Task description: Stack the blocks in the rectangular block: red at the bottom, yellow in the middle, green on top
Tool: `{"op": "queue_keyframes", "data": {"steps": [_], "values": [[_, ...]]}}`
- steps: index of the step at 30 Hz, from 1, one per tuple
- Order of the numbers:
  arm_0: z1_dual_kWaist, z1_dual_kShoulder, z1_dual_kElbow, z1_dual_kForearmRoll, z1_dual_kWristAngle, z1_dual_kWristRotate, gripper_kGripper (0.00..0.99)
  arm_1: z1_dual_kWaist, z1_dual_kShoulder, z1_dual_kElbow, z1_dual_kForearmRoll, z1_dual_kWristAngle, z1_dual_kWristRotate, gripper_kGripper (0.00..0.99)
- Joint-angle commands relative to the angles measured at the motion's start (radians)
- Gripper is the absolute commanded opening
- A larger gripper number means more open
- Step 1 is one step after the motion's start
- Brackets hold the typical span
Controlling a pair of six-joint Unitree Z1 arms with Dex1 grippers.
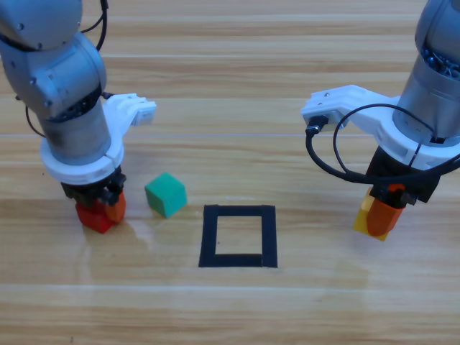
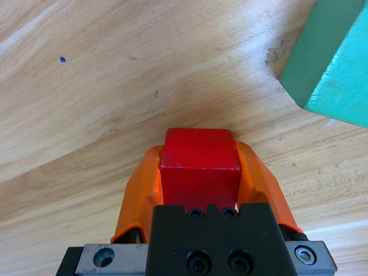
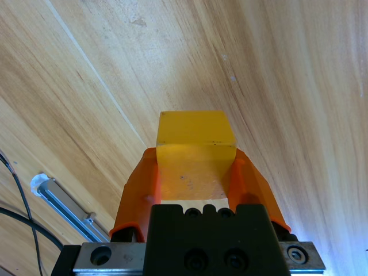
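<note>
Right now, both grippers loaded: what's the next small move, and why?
Probably the left gripper should carry the red cube right, over the black outline. Red goes at the bottom, the outline holds nothing yet, and the right gripper has the yellow cube, so it waits.

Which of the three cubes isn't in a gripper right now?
The green cube, sitting free on the table left of the black outline. The red cube is in the left gripper, the yellow cube in the right gripper.

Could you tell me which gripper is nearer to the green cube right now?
The left. The left gripper, shut on the red cube, is just left of the green cube. The right gripper, holding the yellow cube, is far off beyond the tape rectangle.
</note>
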Motion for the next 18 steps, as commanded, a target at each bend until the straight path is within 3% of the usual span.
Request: {"op": "queue_keyframes", "data": {"steps": [1,12,18], "values": [[-0.003,-0.013,-0.028,0.038,0.000,-0.089,0.015,-0.027,-0.037,0.021,0.012,0.021,0.012,0.000],[-0.196,0.030,-0.467,0.362,0.023,-0.495,0.000,-0.027,-0.045,0.024,0.012,0.021,0.011,0.000],[-0.305,0.093,-0.573,0.414,0.023,-0.638,0.000,-0.027,-0.048,0.024,0.012,0.021,0.012,0.000]]}}
